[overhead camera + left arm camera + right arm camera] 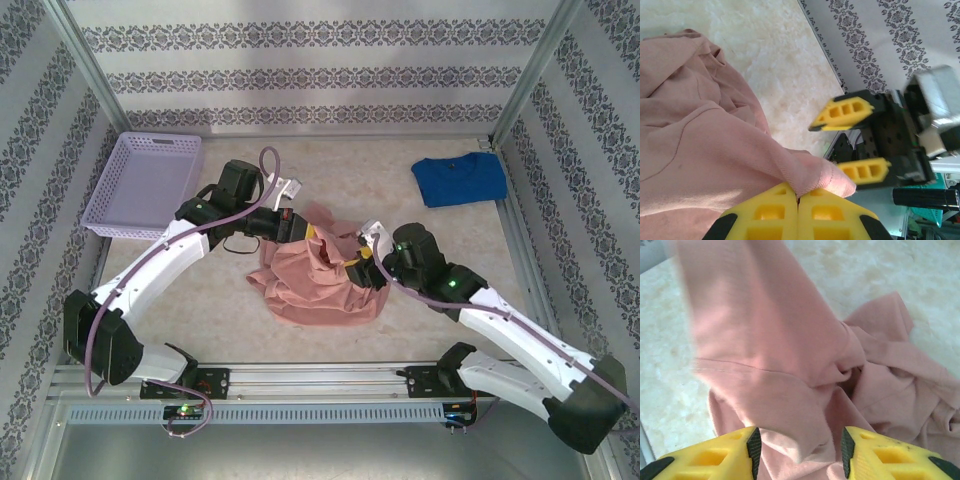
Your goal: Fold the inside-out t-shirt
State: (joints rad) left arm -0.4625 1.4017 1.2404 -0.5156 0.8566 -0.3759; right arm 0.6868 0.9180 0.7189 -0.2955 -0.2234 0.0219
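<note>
The inside-out t-shirt (320, 290), salmon pink, lies crumpled in the middle of the table, with part of it lifted between the two arms. My left gripper (307, 232) is at its far edge, shut on a fold of the pink cloth (805, 175), which bunches just above the closed pads (799, 200). My right gripper (360, 262) is at the shirt's right side and stands open (797, 450). A hanging fold of the shirt (765, 340) droops between its fingers, touching neither pad. In the left wrist view the right gripper's yellow fingers (842, 112) stand apart.
A bright blue t-shirt (460, 180) lies folded at the back right. A lilac basket (145, 185) stands at the back left. Patterned walls and metal posts close in the table on three sides.
</note>
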